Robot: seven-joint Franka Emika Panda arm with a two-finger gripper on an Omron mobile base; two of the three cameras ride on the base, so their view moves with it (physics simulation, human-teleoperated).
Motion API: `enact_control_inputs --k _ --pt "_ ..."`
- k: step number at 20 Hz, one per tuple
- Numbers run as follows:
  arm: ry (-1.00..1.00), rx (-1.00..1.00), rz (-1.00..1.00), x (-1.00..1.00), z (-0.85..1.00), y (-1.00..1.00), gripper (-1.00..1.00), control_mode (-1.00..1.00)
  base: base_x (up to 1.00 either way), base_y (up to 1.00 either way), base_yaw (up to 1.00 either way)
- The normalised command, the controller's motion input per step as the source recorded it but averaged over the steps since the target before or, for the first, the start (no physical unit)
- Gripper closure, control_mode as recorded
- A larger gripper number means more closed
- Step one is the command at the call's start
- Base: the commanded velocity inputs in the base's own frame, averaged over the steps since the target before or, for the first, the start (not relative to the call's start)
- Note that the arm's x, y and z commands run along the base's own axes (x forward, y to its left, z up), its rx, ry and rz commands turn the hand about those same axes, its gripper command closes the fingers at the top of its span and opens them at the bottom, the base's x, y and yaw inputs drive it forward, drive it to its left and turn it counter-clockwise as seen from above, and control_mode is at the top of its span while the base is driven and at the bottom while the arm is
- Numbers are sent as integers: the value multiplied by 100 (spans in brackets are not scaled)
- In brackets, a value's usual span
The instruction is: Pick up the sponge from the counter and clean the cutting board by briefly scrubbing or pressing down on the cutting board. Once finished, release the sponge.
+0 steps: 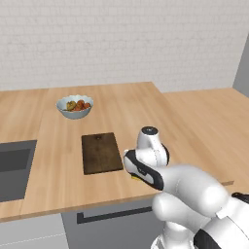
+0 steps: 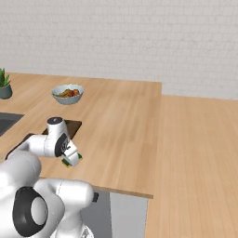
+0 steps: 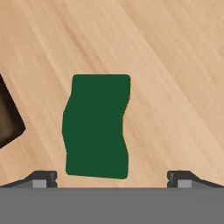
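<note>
Two dark fingertips (image 3: 43, 178) stand wide apart at the bottom of the hand view, so the hand (image 3: 112, 179) is open and grips nothing. Between them, slightly toward the left tip, lies the sponge (image 3: 96, 126), green top up, flat on the wooden surface (image 3: 175, 65), its long side running away from the hand. A thin yellow edge shows along its right side.

My worry is the off-centre line-up. If the hand drops straight from here, the left finger may land on or clip the sponge's edge instead of passing beside it, and push it along the smooth wood. The sponge looks soft and wavy along its sides, so a squeeze could buckle it and leave only a shallow hold. A dark corner of the cutting board (image 3: 8, 118) sits near the sponge on the left; a nudge that way could shove the sponge against the board's rim.

From the right base view the hand (image 2: 70, 158) hangs low over the sponge (image 2: 73, 161), near the front edge of the surface, with the board (image 2: 74, 124) just beyond. Farther back stands a bowl of fruit (image 2: 68, 94).
</note>
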Motion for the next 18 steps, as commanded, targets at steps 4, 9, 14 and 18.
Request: enact_control_inputs --k 4,9,14,18 --pt "0 0 0 14 -15 0 -100 -100 0 0 0" --pt "0 0 0 12 -18 0 -100 -100 0 0 0" --pt "0 0 0 15 -22 0 -100 -100 0 0 0" --pt "0 0 0 11 -26 0 -100 -100 0 0 0"
